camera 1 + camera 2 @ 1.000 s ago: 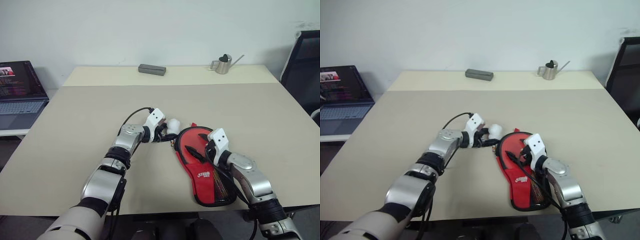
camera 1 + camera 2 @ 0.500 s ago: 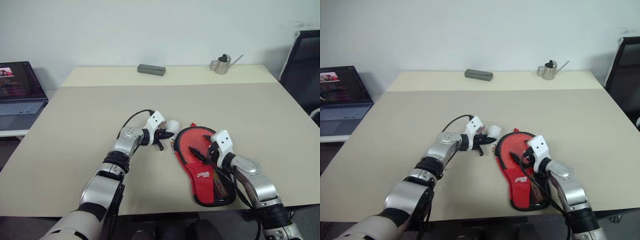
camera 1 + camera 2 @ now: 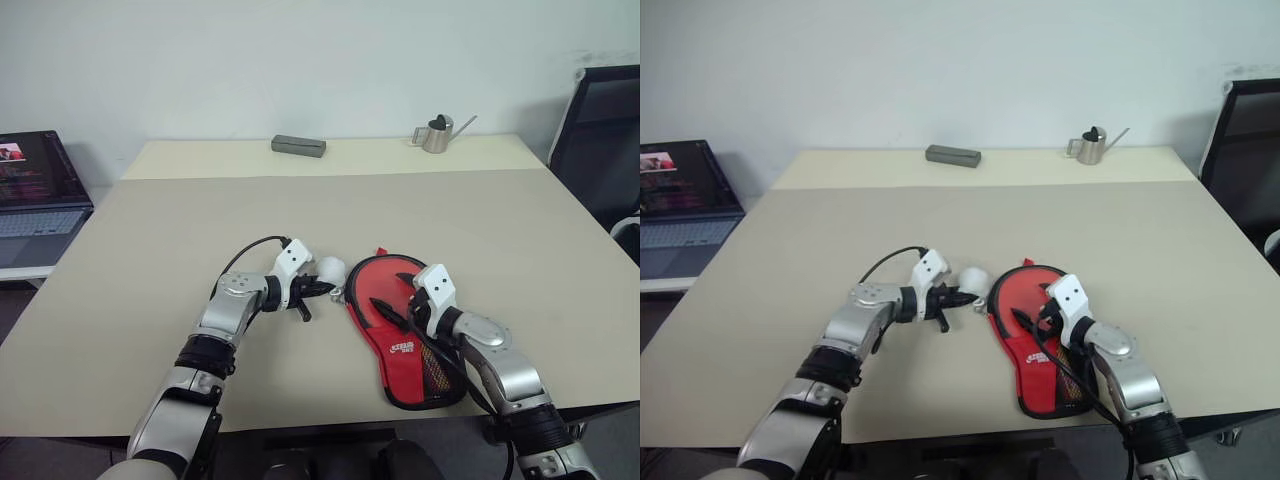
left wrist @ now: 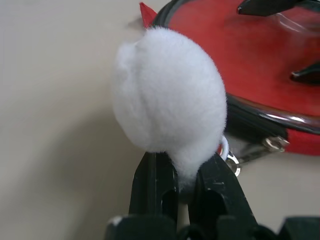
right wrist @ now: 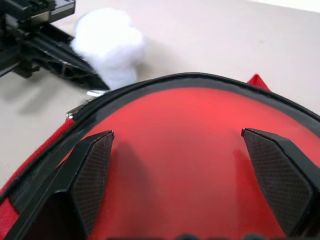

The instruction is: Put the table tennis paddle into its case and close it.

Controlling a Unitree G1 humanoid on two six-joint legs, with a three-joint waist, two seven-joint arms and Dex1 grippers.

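The red case lies flat on the table, round end away from me, with its black mesh panel and white lettering toward the near edge. My left gripper is shut on the base of the white pom-pom pull, just left of the case's round end. The metal zipper slider sits at the black zipper edge beside it. My right gripper stands open over the case's smooth red face, one finger on each side. The table tennis paddle is hidden.
An open laptop sits on a side table at the far left. A grey box and a small metal watering can stand at the table's far edge. A black chair is at the right.
My left gripper has shut on the pom-pom pull and drawn back a little to the left with it. The right gripper stays open over the case. The camera view has shifted.
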